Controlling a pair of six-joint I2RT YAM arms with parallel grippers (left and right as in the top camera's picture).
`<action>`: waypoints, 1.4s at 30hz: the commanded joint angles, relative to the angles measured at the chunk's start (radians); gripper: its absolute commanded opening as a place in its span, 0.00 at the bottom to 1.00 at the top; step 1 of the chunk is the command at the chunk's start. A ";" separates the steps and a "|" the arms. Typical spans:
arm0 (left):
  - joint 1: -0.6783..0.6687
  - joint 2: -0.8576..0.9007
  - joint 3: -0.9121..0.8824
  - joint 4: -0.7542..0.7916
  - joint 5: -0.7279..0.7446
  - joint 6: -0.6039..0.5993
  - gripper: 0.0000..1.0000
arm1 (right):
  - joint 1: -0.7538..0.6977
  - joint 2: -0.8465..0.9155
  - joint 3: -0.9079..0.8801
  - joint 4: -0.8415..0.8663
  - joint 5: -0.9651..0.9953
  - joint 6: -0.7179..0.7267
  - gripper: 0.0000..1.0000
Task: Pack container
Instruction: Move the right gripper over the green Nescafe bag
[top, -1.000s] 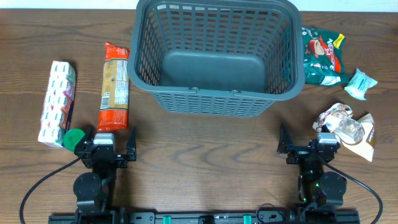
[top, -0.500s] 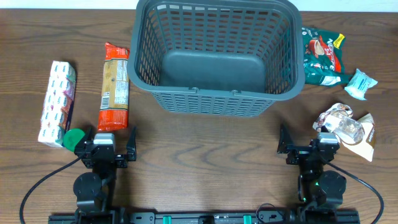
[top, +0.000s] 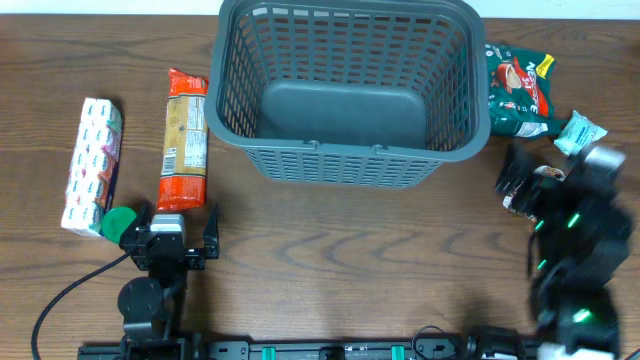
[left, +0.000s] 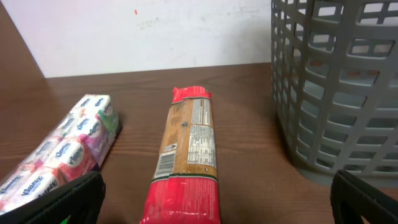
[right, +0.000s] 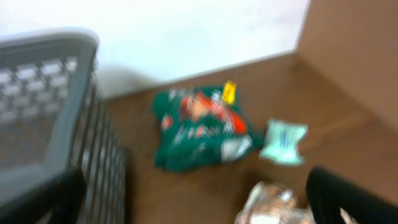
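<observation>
Your container (top: 340, 166), the big dark grey slotted basket, stands at the far middle of the wooden table (top: 330, 250), upright, with its solid base bare. Your left gripper (top: 181, 222) sits low at the near left edge with its jaws spread wide and nothing between them; in the left wrist view its two dark fingertips show only at the bottom corners. Directly ahead of it lies a long red-and-tan packet (top: 184, 140), pointing away from you, just left of the basket and apart from its wall. Further left is a wrapped block of small packs (top: 92, 165), and a small green round thing (top: 118, 222) sits just beside the left gripper. Your right gripper (right: 193, 186) is likewise wide apart and empty, though that arm is smeared with blur in the overhead view. Beyond it lies a green snack bag (right: 202, 127) just right of the basket, a small pale teal sachet (right: 283, 142) to its right, and a crinkled silvery packet (right: 270, 202) nearest the fingers.
</observation>
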 joint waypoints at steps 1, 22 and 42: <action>0.005 -0.006 -0.026 -0.008 0.010 0.006 0.99 | -0.067 0.210 0.345 -0.148 0.006 0.007 0.99; 0.005 -0.006 -0.026 -0.008 0.010 0.006 0.99 | -0.217 1.160 1.523 -0.902 -0.223 -0.256 0.99; 0.005 -0.006 -0.026 -0.008 0.010 0.006 0.99 | -0.201 1.175 1.522 -0.789 -0.223 -0.313 0.99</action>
